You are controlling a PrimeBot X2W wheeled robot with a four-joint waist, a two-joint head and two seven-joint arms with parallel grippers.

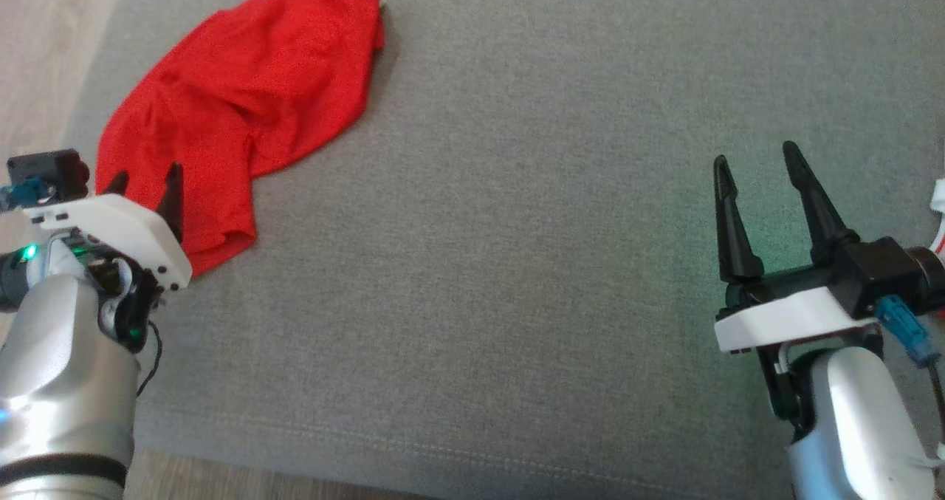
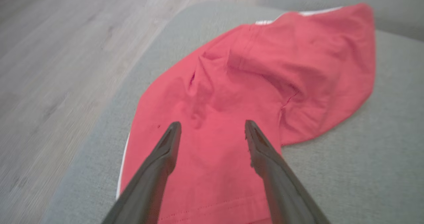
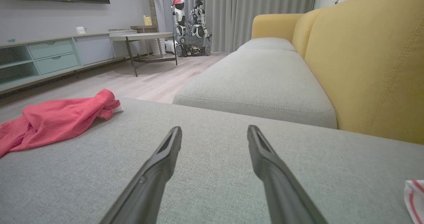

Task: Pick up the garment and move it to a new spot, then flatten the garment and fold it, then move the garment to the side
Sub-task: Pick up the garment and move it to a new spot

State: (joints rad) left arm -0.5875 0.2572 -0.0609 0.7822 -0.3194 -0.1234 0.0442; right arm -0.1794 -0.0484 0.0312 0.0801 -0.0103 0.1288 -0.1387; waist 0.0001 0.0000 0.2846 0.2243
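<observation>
Left gripper [image 1: 146, 186] hangs wide open over the near end of the crumpled red garment [image 1: 244, 94] at the left edge of the cushion [image 1: 517, 278], right gripper [image 1: 759, 182] open well apart, and a shallow pinch could snag one layer and slip.

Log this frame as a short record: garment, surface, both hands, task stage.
garment: red garment, crumpled, not folded
surface: grey cushion, with the garment at its far left
left hand: left hand open, over the garment's near end, contact unclear
right hand: right hand open, over bare cushion, apart from the garment
stage: garment not yet picked up
</observation>
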